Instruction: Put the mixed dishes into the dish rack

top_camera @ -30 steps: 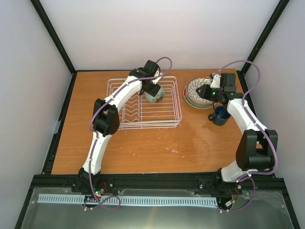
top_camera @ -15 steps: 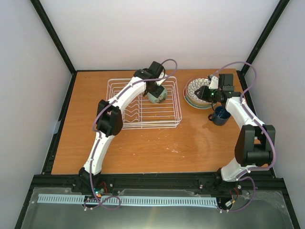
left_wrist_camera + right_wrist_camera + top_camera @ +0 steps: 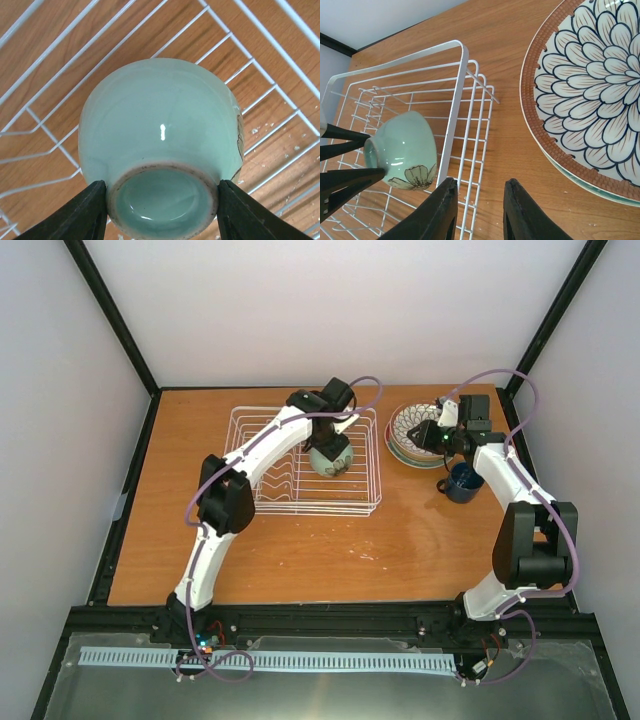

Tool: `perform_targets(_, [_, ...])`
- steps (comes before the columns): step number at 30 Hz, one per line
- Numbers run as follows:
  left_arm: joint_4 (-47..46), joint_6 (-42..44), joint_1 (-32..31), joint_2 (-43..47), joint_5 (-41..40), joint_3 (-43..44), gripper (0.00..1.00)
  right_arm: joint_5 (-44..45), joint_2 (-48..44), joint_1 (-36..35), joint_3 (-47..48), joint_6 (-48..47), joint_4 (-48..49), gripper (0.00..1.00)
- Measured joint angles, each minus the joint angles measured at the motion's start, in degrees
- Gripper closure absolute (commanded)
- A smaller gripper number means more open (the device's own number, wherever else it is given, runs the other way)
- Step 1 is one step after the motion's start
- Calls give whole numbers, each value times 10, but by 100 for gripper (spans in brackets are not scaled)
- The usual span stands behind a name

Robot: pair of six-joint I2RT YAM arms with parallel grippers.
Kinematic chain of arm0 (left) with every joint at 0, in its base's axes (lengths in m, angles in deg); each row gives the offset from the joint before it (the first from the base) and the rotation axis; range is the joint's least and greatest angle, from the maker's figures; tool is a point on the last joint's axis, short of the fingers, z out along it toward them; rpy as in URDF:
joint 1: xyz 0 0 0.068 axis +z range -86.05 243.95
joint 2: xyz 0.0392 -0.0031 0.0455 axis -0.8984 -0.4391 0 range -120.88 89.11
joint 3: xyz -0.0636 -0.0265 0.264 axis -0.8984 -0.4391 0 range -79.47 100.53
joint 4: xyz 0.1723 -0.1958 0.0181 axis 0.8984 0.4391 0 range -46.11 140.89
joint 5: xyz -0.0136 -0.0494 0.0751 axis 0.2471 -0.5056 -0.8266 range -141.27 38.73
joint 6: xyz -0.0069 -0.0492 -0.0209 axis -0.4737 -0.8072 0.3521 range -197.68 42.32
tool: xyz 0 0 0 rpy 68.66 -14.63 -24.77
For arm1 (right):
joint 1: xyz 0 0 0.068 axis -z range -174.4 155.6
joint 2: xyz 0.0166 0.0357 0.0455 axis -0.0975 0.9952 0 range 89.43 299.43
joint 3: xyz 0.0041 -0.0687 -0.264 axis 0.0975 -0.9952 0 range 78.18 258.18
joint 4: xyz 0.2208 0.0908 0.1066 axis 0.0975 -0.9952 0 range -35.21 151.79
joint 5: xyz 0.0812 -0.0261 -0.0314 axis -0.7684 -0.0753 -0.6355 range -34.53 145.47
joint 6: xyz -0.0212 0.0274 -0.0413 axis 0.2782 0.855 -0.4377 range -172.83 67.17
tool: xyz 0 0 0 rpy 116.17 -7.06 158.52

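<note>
Between the left gripper's (image 3: 162, 207) black fingers (image 3: 75, 215) sits the foot ring of a small pale-green ceramic cup (image 3: 160, 120): jaws clenched on it from both sides, pads tight on the ring. Cup is upside down, foot toward the wrist, mouth pointing away; a flower motif shows on its wall in the right wrist view. It hangs inside the right end of the white wire dish rack (image 3: 457, 95), near the right rim, bare floor wires under it, wavy dividers off to the left. Can't tell if it touches the wires. Right gripper (image 3: 481, 186): jaws parted, nothing between them, hovering over the stack of plates on the brown wooden table (image 3: 300, 550). A round brown-rimmed petal-patterned plate (image 3: 600, 85) tops the stack, a teal plate (image 3: 590, 186) edge showing underneath. Dark blue mug (image 3: 463, 482) stands on the table near the stack, on its near side, apart from the rack.
</note>
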Motion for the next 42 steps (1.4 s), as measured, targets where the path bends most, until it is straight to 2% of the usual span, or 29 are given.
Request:
perform_targets(9, [11, -2, 0, 4, -30, -1, 99, -8, 0, 0, 0, 0, 0, 75])
perform_targets(22, [-24, 7, -3, -50, -93, 33, 99, -11, 0, 0, 0, 0, 0, 75])
perform_targets(29, [-48, 10, -5, -60, -125, 34, 95, -10, 3, 0, 0, 0, 0, 75])
perform_targets(32, [-56, 13, -7, -61, -133, 34, 84, -10, 4, 0, 0, 0, 0, 75])
perform_targets(38, [-69, 13, -7, -62, -144, 34, 50, -10, 4, 0, 0, 0, 0, 75])
perform_targets(42, [-76, 13, -7, -62, -152, 32, 44, -10, 4, 0, 0, 0, 0, 75])
